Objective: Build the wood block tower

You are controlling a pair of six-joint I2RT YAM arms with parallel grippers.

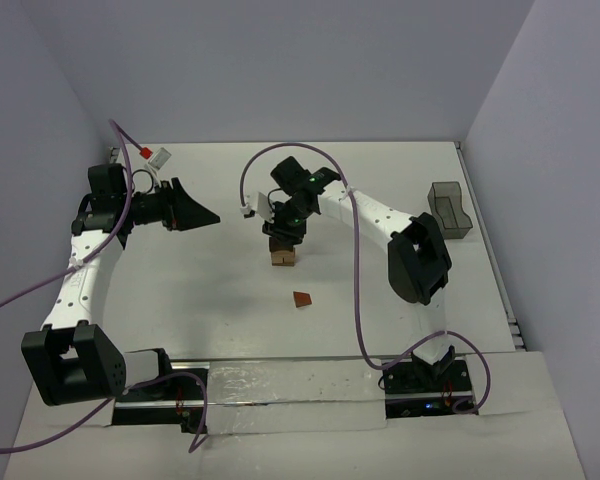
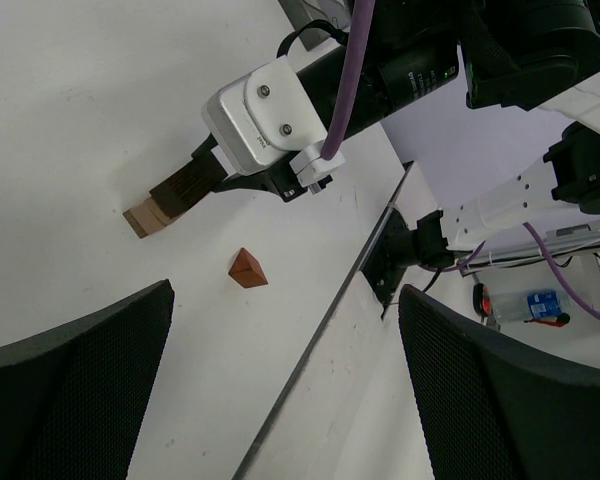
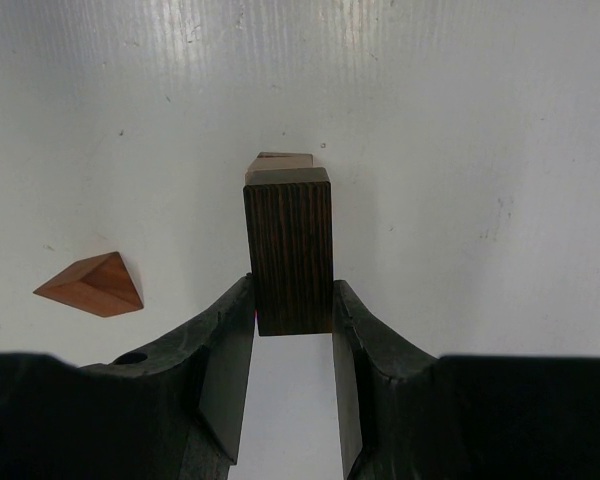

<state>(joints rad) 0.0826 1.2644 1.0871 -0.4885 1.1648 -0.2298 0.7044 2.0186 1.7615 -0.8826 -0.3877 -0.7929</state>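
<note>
A dark wood block [image 3: 290,240] is clamped between the fingers of the right hand [image 3: 292,303] and is seen directly atop the tan blocks [image 1: 282,258], near the middle of the bench [image 1: 180,300]. A reddish-brown wedge [image 1: 302,299] lies apart from them, nearer the arm bases. The left hand [image 1: 210,216] is held well to the left, its fingers spread wide with nothing gripped.

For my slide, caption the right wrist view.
Right gripper's jaws clamp a dark block on the tan stack; reddish wedge lies apart.
</note>
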